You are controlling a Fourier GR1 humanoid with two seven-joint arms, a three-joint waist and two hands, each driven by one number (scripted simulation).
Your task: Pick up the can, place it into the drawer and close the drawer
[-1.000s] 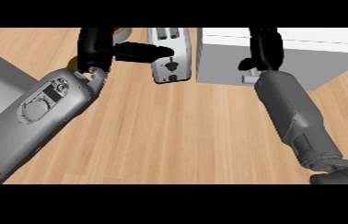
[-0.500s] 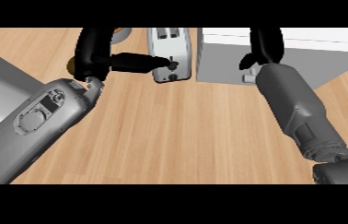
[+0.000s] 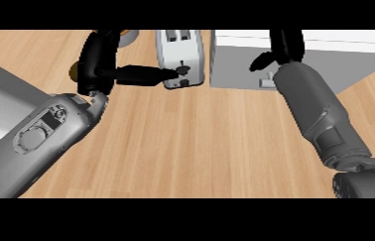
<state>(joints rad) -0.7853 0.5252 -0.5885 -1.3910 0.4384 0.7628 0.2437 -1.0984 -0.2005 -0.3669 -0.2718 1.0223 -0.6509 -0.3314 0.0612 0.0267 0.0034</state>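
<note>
In your head view, the left hand (image 3: 102, 61) sits just left of the toaster (image 3: 179, 56), its thumb overlapping the toaster's front in the view, fingers relaxed and holding nothing. The right hand (image 3: 282, 49) rests over the drawer (image 3: 242, 61); its fingers cannot be told. You cannot make out the can.

A light wooden counter (image 3: 190, 136) fills the head view. At 12 o'clock a silver two-slot toaster (image 3: 179, 56) stands with its slots facing up and its dark knobs on the near face. Just beside it, toward 1 o'clock, sits a grey box-shaped drawer unit (image 3: 242, 61). The left hand (image 3: 99, 61), black, rises at 10 o'clock from a bulky grey forearm (image 3: 44, 136); its thumb (image 3: 147, 75) juts sideways and overlaps the toaster's knobs in the view. Behind this hand an orange-brown round object (image 3: 75, 72) shows only in part. The right hand (image 3: 282, 46), at 1 o'clock, lies over the drawer unit with its fingers (image 3: 287, 39) running off the top edge.
</note>
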